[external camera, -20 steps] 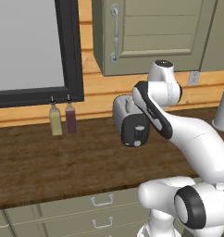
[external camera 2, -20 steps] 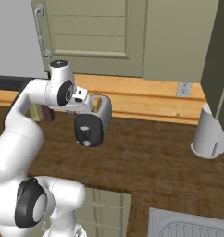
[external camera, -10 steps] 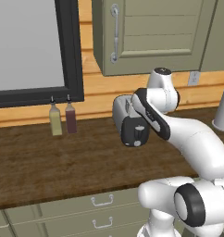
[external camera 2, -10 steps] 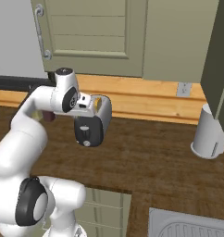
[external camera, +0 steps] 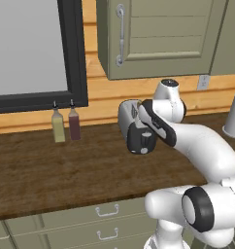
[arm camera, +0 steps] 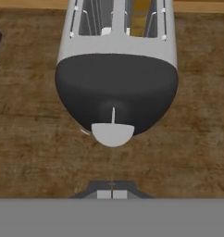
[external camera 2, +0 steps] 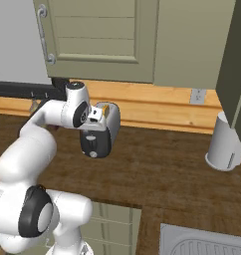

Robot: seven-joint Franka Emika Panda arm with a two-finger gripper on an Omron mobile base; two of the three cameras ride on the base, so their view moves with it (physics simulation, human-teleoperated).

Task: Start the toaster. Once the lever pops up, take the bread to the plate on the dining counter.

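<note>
The silver-white toaster point(external camera: 129, 118) point(external camera 2: 108, 130) point(arm camera: 117, 37) stands on the dark wood counter with its black end face toward me. A pale round knob point(arm camera: 113, 134) sits low on that face. The bread point(arm camera: 141, 4) point(external camera 2: 104, 107) rests down in one top slot, only its edge showing. My gripper point(arm camera: 112, 194) hangs just above and in front of the toaster's black end, fingertips pressed together and shut on nothing. In the left base view my forearm crosses the toaster's near side. The plate and the dining counter are out of view.
Two small bottles point(external camera: 58, 127) point(external camera: 74, 124) stand at the wall left of the toaster. A pale grey cylinder point(external camera 2: 223, 144) stands at the right. Green wall cabinets point(external camera: 158, 34) hang overhead. A sink corner point(external camera 2: 202, 244) shows at the lower right.
My hand has come down and closer to the toaster's black end. The jaws have stayed shut and the toaster has not moved.
</note>
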